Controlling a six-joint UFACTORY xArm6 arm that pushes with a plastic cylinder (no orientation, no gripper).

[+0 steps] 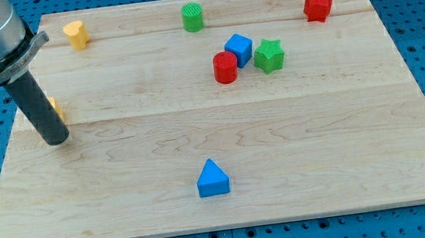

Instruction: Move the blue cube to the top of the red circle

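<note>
Blocks lay scattered over the wooden counter [198, 137] when I checked the feed. The blue cube [240, 49] sat in the upper middle, touching the red circle [225, 67] on that block's upper right, with a green star [269, 55] just beside the cube on the view's right. My tip [57, 140] rested far off at the view's left, well apart from that cluster, partly covering an orange block [56, 108] behind the rod whose shape I could not make out. My end effector was only that plain rod, with nothing to spread or pinch.

I judged the cube nearly placed already; it needed only a short nudge leftward to sit squarely above the red circle. Coming in from the cube's right, between it and the star, looked tight and risked dragging the star along.
</note>
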